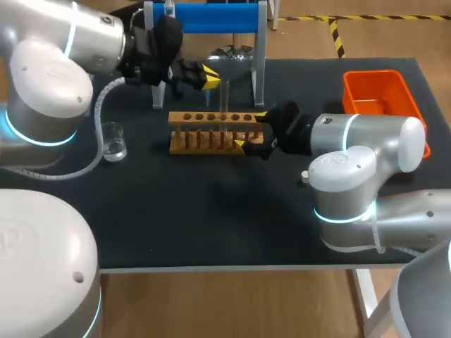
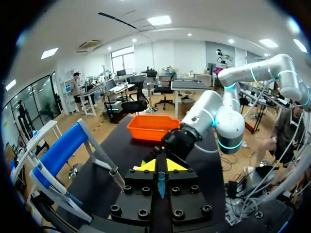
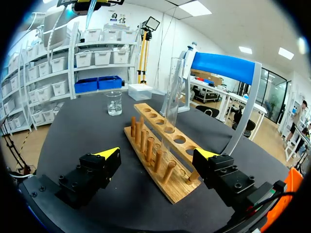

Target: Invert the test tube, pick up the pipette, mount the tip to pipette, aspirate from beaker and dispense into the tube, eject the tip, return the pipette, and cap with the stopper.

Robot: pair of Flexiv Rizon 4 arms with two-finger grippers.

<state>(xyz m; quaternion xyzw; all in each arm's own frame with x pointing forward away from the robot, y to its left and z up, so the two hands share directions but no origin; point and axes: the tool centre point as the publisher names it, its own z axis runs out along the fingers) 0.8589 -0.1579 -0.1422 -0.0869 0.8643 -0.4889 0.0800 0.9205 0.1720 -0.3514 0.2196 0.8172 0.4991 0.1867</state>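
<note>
The right gripper (image 3: 156, 154) spreads its fingers either side of the rack (image 3: 158, 121), tube (image 3: 172, 92) upright ahead; the left gripper (image 2: 161, 166) has fingers pressed together

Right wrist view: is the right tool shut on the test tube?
No, the right tool is open wide around the end of the wooden rack, and the test tube stands in it untouched.
</note>
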